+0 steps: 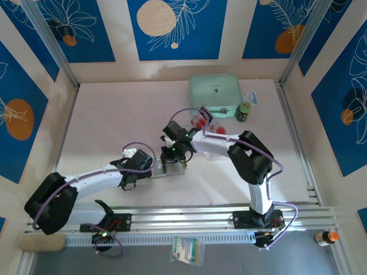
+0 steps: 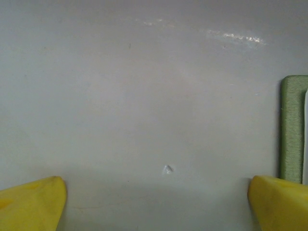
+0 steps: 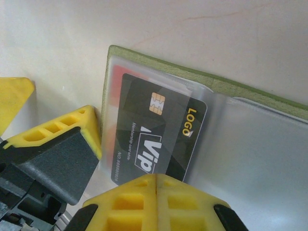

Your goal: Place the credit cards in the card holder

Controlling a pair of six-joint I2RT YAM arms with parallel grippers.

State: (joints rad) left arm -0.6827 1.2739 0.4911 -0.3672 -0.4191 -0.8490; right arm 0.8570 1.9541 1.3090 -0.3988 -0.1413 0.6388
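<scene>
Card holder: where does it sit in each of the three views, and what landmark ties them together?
Top external: card holder is a pale patch near the picture's centre.
Left wrist: a green strip at the right edge.
Right wrist: its green rim runs across the top, with a black card partly in its clear sleeve.
Shared landmark: the pale table.

Mint-green case (image 1: 214, 93), small jar (image 1: 244, 112)

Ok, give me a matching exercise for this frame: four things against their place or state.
1 black chip-bearing plastic card
2 left gripper
3 right gripper
4 mint-green rounded hard case

a open
b far side of white table
c shut
d partly under olive-green fabric card holder's clear sleeve

Pairs: 1-d, 2-a, 3-c, 4-b
</scene>
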